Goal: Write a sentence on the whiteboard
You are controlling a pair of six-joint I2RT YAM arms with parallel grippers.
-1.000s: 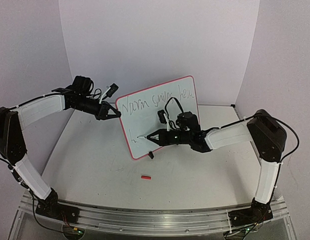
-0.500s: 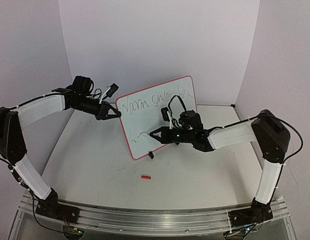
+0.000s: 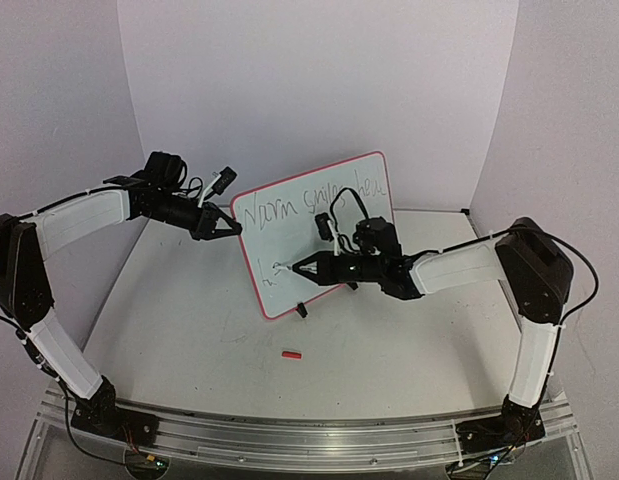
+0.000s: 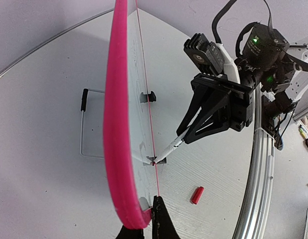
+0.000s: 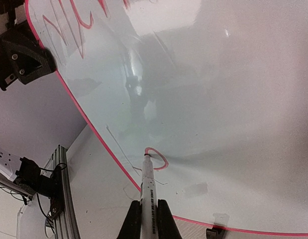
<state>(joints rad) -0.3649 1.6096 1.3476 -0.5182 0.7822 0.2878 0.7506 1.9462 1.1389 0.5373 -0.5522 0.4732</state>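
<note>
The whiteboard [image 3: 324,240] stands tilted on the table, white with a pink-red rim. My left gripper [image 3: 232,226] is shut on its upper left edge; in the left wrist view the rim [image 4: 115,124] runs edge-on into that gripper [image 4: 146,215]. The sentence [image 3: 314,200] has its top line written, and a short scrawl [image 3: 271,274] begins the lower line. My right gripper [image 3: 299,269] is shut on a white marker [image 5: 148,191], whose tip touches the board [image 5: 223,89] at a small red loop [image 5: 157,160]. The marker also shows in the left wrist view [image 4: 172,145].
A red marker cap [image 3: 290,353] lies on the table in front of the board; it also shows in the left wrist view [image 4: 197,194]. A black clip foot [image 3: 302,310] sits under the board's lower edge. A wire stand [image 4: 83,124] lies behind the board. A metal rail [image 3: 289,435] runs along the near edge.
My right gripper moved the marker tip a little right along the lower line, then back left, adding a small loop. The left arm and the board have not moved.
</note>
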